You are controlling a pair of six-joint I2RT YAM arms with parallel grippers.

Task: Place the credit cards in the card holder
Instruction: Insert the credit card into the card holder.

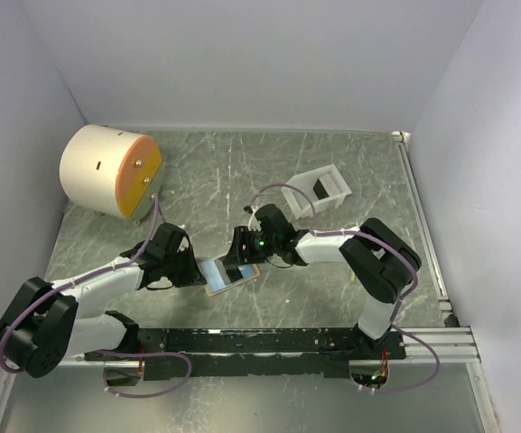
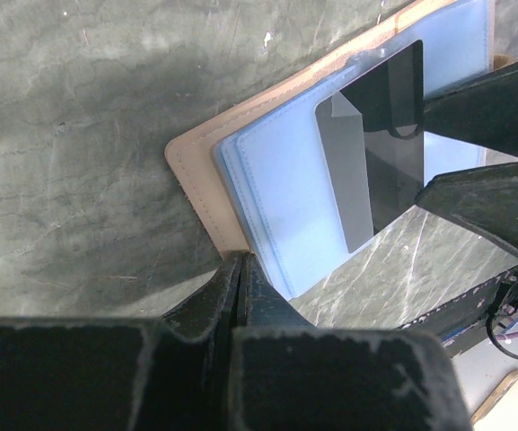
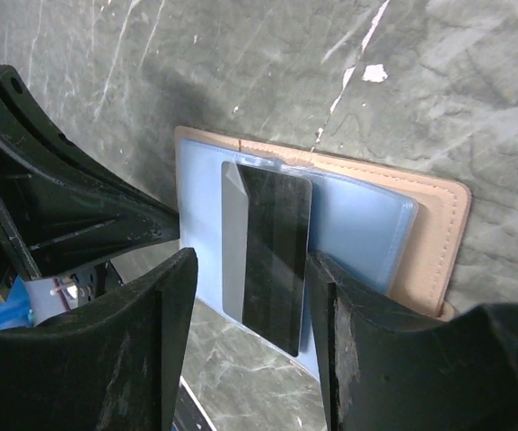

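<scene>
The small tan leather-like folding card holder [image 1: 228, 275] is lying open on the grey-green marbled table top [image 1: 332, 289], toward 6 o'clock from the table's middle in the top view, between the tips of the two arms. Its pale grey-blue shiny pockets [image 2: 285, 180] are facing up.

The left gripper [image 2: 239, 262] is sitting at 9 o'clock of the card holder in the top view. Its jaws are pressing together on the tan stitched edge, with no gap showing between them in the left wrist view.

A thin, dark, rectangular credit card [image 3: 272, 251] is lying flat on the pockets. In the right wrist view its 12 o'clock end appears to be sitting just under a clear pocket lip.

The right gripper [image 3: 251, 260] is hanging over the card with its jaws apart, one finger at 9 o'clock of the card and the other at 3 o'clock. The 3 o'clock finger is lying just against the card's long edge, while a strip of blue pocket is showing between the 9 o'clock finger and the card.

A white box-like tray [image 1: 319, 194] is standing at 1 o'clock of the card holder, and a big cream cylinder with an orange face [image 1: 111, 170] is lying at 10 o'clock, both well apart from it
</scene>
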